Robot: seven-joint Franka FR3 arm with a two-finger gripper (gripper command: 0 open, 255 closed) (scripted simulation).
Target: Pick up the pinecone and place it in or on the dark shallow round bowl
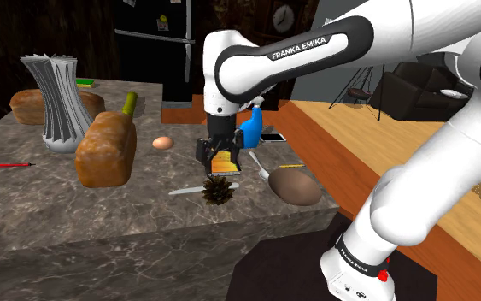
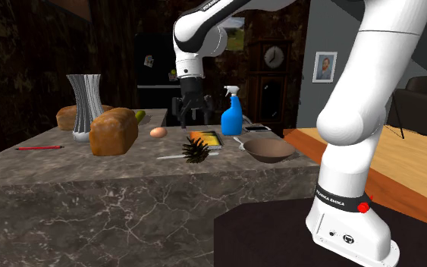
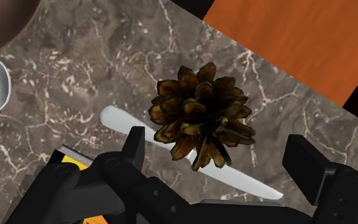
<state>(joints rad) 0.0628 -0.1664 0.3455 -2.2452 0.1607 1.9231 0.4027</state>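
Brown pinecone (image 3: 201, 114) on marbled counter (image 3: 95, 57), atop a white knife (image 3: 247, 175); black fingers (image 3: 308, 162) spread apart above it, not touching

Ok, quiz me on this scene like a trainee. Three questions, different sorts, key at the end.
1. True or false: the end effector is shut on the pinecone.
2. Which thing lies closest to the pinecone? A) white knife B) egg C) bread loaf
3. Fill in: the spray bottle on the counter is coloured ____.
Key: 1 false, its fingers stand apart above the pinecone; 2 A; 3 blue.
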